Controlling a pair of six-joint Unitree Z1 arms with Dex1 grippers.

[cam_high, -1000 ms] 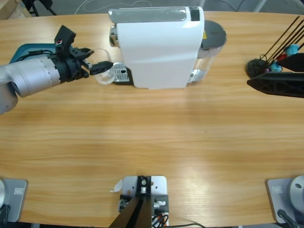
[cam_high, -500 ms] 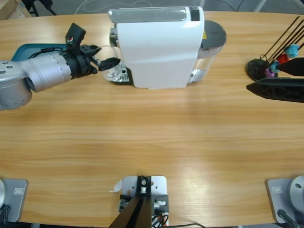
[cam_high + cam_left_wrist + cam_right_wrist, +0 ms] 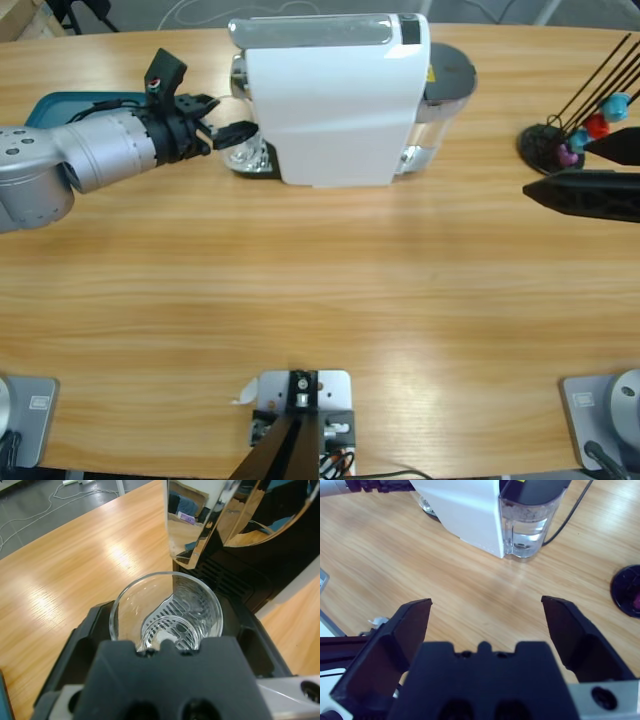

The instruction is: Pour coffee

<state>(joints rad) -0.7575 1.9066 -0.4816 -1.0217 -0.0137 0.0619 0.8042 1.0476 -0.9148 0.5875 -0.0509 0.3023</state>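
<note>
- Right gripper (image 3: 487,625): jaws spread wide with nothing between them, poised over bare table (image 3: 330,290) well apart from the work; in the high view it enters from the right edge (image 3: 580,190).
- Capsule stand (image 3: 560,140): black base with thin rods and small coloured capsules, at the table's right end, just beside the right gripper.
- Left gripper (image 3: 228,133): jaws closed around a clear glass (image 3: 166,611), which it holds at the front of the coffee machine (image 3: 335,100). The glass is empty; the grille of the drip tray (image 3: 172,625) shows through its bottom.
- Coffee: none visible anywhere; judged not yet brewed, so the task is at an early stage.
- Spout (image 3: 192,555): chromed, directly above the far rim of the glass.
- Water tank (image 3: 527,527): clear, partly filled, at the machine's rear.
- Teal tray (image 3: 70,105): behind the left arm, partly hidden.
- Risks, as judgement: the glass appears offset toward the gripper, so coffee could fall on its rim or on the grille; a tilted release could tip it; lifting could knock the rim against the spout.
</note>
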